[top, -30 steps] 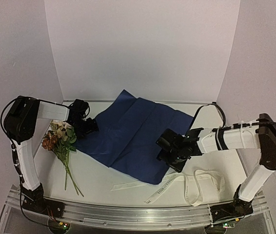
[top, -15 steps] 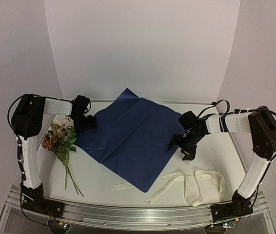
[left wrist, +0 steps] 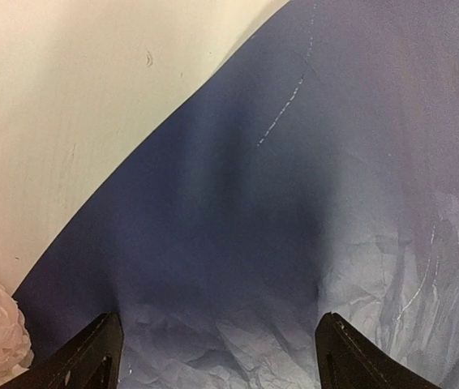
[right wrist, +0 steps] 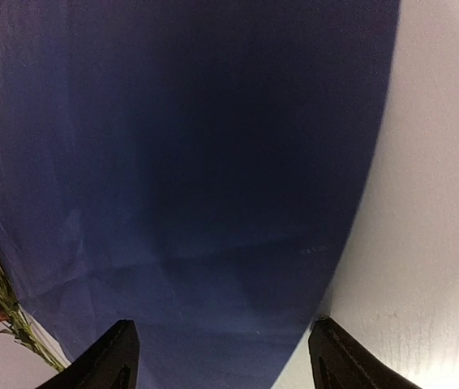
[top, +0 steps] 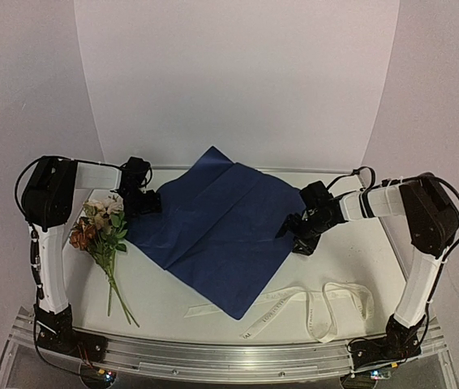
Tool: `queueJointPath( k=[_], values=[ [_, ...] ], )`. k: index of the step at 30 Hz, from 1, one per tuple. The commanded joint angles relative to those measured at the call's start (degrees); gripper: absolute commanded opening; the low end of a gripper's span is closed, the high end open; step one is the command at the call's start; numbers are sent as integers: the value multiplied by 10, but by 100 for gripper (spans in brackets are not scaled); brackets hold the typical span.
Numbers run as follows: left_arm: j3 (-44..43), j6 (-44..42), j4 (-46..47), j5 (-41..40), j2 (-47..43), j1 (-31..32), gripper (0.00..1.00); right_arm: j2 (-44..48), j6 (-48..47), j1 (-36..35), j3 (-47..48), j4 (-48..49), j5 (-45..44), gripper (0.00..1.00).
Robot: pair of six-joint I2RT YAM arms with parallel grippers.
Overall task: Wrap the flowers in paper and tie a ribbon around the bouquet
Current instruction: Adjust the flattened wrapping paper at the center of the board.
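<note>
Left wrist view puts the left gripper at the bottom edge, its two black fingers spread wide with nothing between them, low over the crumpled left corner of the paper, a large thin dark-blue rectangular sheet marked by creases. A pale pink bloom shows at the lower left, just beside that corner. In the right wrist view the right gripper also stands with its jaws wide apart and holding nothing, over the sheet's right edge where the blue meets the white table. From above, the paper lies spread flat like a diamond in the middle of the table, one corner toward the back wall and one toward the near edge, with a gripper at each side corner. The flowers, a small bunch of cream, peach and rust-brown blooms with green leaves and long thin green stems, lie just left of the sheet, stems pointing to the near edge. The ribbon, long, flat and cream-white, lies in loose loops at the front right, one strand reaching the paper's near corner.
</note>
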State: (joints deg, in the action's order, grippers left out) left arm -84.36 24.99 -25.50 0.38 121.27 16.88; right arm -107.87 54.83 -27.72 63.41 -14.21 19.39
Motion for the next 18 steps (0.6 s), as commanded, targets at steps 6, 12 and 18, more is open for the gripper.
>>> queueJointPath(
  k=[6, 12, 18],
  values=[
    [-28, -3, -17, 22, 28, -3, 84, -21, 12, 5, -42, 78, -54, 46],
    [-29, 1, -15, 28, 31, -4, 84, -4, 18, 4, -59, 81, -63, 15],
    [-12, 14, -1, 48, 25, -3, 83, 53, 38, -3, -128, 88, -101, 0]
  ],
)
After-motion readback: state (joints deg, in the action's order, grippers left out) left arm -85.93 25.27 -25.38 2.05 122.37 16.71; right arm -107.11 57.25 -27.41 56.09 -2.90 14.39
